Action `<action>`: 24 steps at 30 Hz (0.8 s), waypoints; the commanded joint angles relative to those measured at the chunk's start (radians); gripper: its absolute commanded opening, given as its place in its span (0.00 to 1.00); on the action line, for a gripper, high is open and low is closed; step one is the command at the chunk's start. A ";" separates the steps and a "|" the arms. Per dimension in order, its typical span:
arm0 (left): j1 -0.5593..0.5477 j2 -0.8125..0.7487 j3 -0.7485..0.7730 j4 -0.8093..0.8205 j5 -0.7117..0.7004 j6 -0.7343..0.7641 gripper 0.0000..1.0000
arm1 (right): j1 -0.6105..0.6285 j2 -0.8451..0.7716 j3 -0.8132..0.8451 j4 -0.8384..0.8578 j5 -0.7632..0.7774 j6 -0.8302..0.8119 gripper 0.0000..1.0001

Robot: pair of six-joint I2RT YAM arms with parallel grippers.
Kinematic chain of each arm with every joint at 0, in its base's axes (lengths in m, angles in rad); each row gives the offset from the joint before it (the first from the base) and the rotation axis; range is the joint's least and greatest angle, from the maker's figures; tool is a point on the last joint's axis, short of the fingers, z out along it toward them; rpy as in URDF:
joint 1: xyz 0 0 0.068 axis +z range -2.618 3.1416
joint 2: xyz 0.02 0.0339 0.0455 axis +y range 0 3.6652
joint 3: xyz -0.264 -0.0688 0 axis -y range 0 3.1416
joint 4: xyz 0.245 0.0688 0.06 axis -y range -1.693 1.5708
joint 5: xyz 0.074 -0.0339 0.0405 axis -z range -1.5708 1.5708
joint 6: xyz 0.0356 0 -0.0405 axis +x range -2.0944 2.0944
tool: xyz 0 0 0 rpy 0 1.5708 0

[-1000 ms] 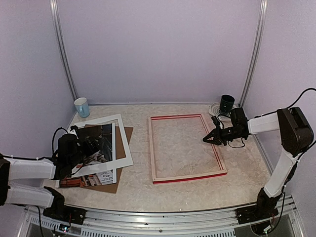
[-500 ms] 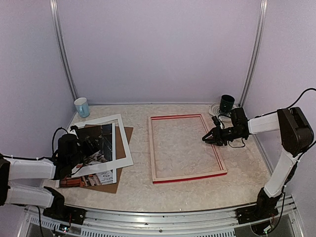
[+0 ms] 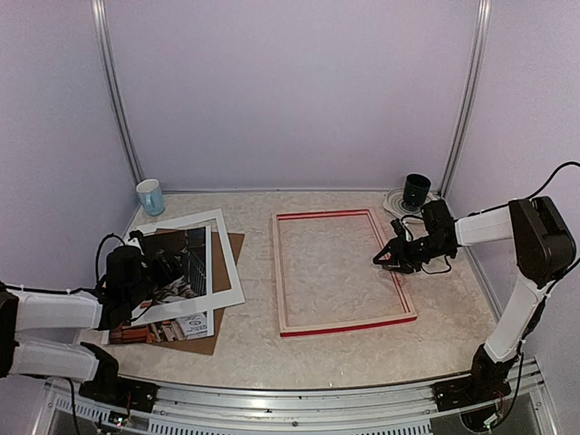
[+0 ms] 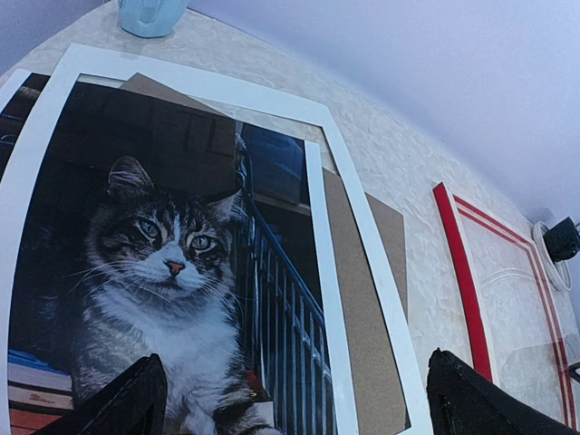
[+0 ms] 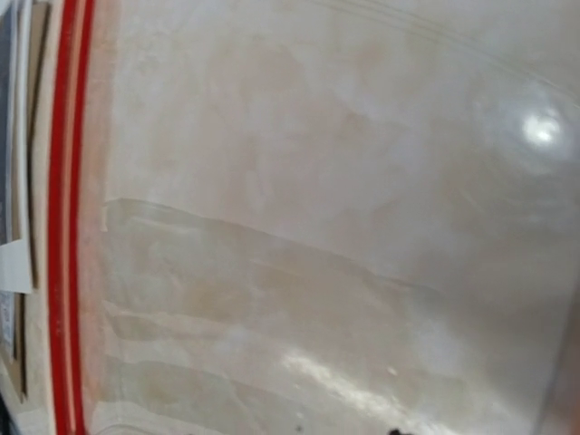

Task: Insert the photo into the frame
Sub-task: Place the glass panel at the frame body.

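The photo [image 4: 172,263], a glossy print of a tabby cat, lies on the left of the table, partly under a white mat [image 4: 362,227] and on a brown backing board [image 4: 362,299]. My left gripper [image 4: 294,385] hovers low over the print's near part, wide open with nothing between its fingers [image 4: 127,403]. In the top view the photo [image 3: 186,263] lies just ahead of that gripper [image 3: 168,272]. The red frame [image 3: 344,324] lies flat at mid-table. My right gripper [image 3: 384,259] sits at its right rail with its fingers parted and holds nothing. The right wrist view shows the far red rail [image 5: 68,227] and a clear sheet.
A pale blue cup [image 3: 150,196] stands at the back left. A dark cup [image 3: 417,188] sits on a white plate at the back right, near the right arm. Walls close in the table on three sides.
The right gripper's fingers have spread apart at the frame's right rail and shifted slightly toward the near side of the table. The left arm, photo and frame have not moved.
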 commanded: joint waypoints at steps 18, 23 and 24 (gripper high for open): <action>0.001 -0.006 -0.011 -0.001 -0.010 0.009 0.99 | -0.010 -0.130 0.075 -0.217 0.295 -0.072 0.59; 0.001 -0.004 -0.011 0.000 -0.009 0.008 0.99 | -0.009 -0.127 0.065 -0.204 0.282 -0.070 0.59; 0.001 -0.005 -0.011 0.000 -0.008 0.008 0.99 | -0.008 -0.122 0.063 -0.201 0.283 -0.070 0.59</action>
